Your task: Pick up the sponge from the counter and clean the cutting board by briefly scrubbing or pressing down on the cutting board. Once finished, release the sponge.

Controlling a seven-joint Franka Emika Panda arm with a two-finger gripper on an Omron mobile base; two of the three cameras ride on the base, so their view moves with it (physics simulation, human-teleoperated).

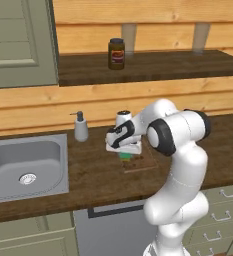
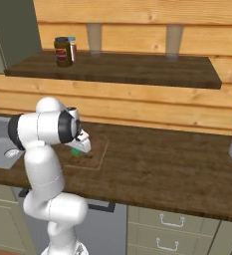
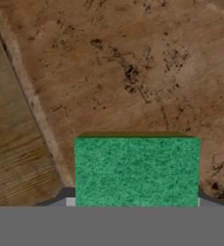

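Green on top, the sponge point(image 3: 136, 170) sits right at the gripper point(image 1: 124, 153), between its fingertips; the grey fingers point(image 3: 70, 201) press against its two sides, so the jaws are closed on it. It is low over the mottled reddish cutting board point(image 3: 132, 67), near the board's left edge. The board lies on the dark wood counter point(image 1: 93, 175), right of the steel sink point(image 1: 23, 167).

A dark wood-grain counter point(image 1: 93, 175) carries a steel sink point(image 1: 25, 167), a soap dispenser point(image 1: 80, 127) and the cutting board point(image 2: 95, 152), which lies directly beneath the end effector point(image 1: 124, 152). Above and behind the end effector, a shelf point(image 1: 153, 67) holds a dark jar point(image 1: 116, 53).
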